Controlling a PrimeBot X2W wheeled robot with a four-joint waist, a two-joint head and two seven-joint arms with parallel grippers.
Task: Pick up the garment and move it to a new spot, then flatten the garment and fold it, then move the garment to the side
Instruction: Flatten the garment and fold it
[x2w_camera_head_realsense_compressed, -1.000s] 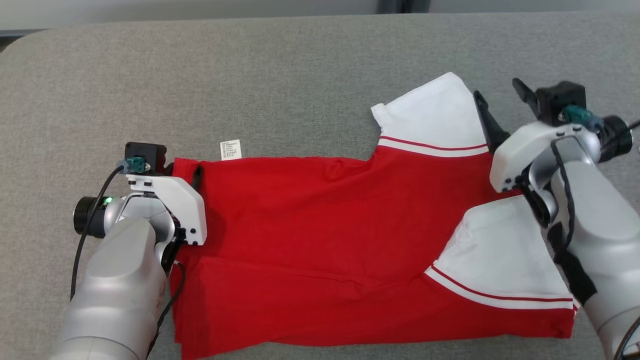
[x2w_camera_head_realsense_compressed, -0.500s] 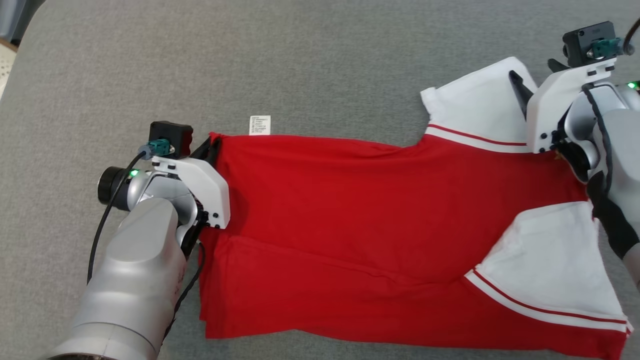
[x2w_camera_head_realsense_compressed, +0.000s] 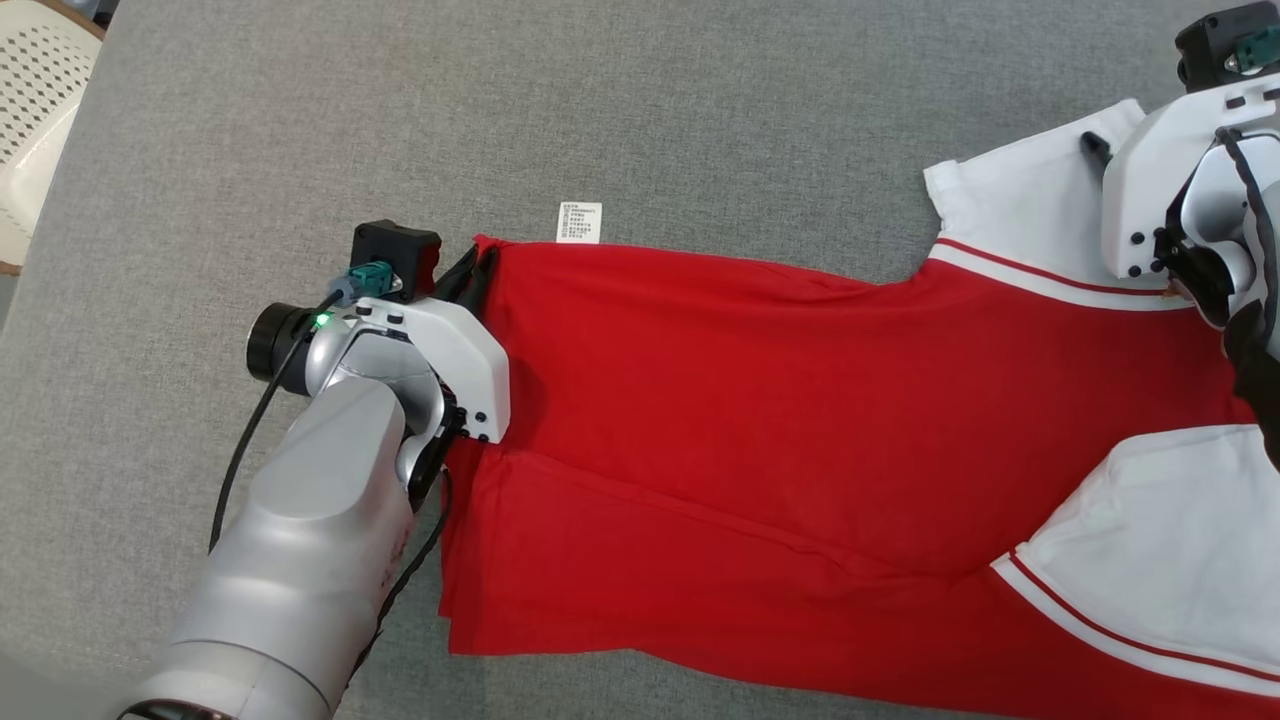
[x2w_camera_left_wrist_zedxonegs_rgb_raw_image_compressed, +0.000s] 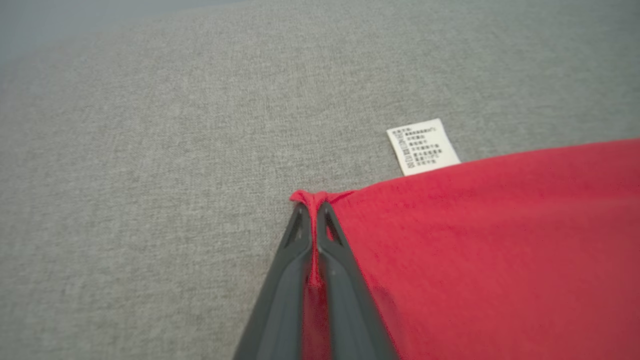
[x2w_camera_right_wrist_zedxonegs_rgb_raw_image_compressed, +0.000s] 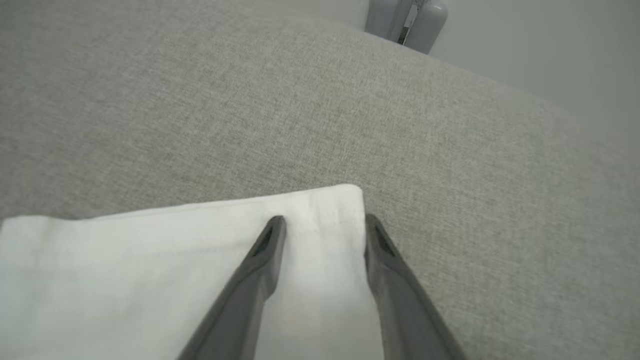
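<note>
Red garment (x2w_camera_head_realsense_compressed: 760, 420) spread on grey tabletop (x2w_camera_head_realsense_compressed: 600, 100); the left gripper (x2w_camera_left_wrist_zedxonegs_rgb_raw_image_compressed: 314, 207) pinches its hem corner, the right gripper (x2w_camera_right_wrist_zedxonegs_rgb_raw_image_compressed: 325, 220), jaws apart, straddles the white sleeve (x2w_camera_right_wrist_zedxonegs_rgb_raw_image_compressed: 150, 260). Probably the fold step: right must close before lifting.

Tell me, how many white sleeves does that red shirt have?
2. The far sleeve lies upper right in the head view, at the right claw; the near sleeve lies lower right, cut off by the frame edge.
</note>
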